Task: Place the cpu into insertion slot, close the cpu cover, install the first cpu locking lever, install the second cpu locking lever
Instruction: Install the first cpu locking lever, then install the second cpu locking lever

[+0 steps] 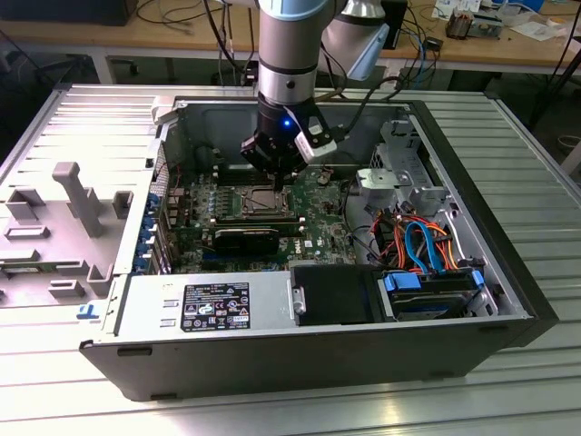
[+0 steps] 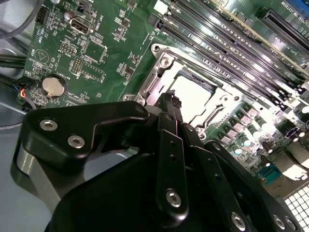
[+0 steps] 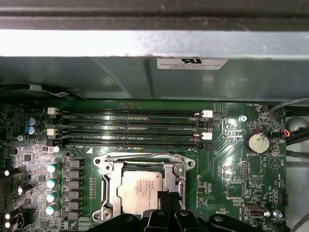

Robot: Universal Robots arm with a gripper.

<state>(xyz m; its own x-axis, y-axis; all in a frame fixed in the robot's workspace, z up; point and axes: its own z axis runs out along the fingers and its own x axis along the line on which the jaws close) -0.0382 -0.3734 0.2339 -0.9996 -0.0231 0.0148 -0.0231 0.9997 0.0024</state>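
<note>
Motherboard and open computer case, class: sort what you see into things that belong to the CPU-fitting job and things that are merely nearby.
Belong to the job:
- cpu, lying in the insertion slot
- cpu cover, framing the chip
- gripper, at the socket's edge

Merely nearby:
- memory slots
- coin battery
- power supply
- blue and orange cables

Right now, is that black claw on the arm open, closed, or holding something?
Black claw gripper: fingers together, shut, tips down at the silver-grey square cpu in its socket; holding nothing that can be seen.
</note>
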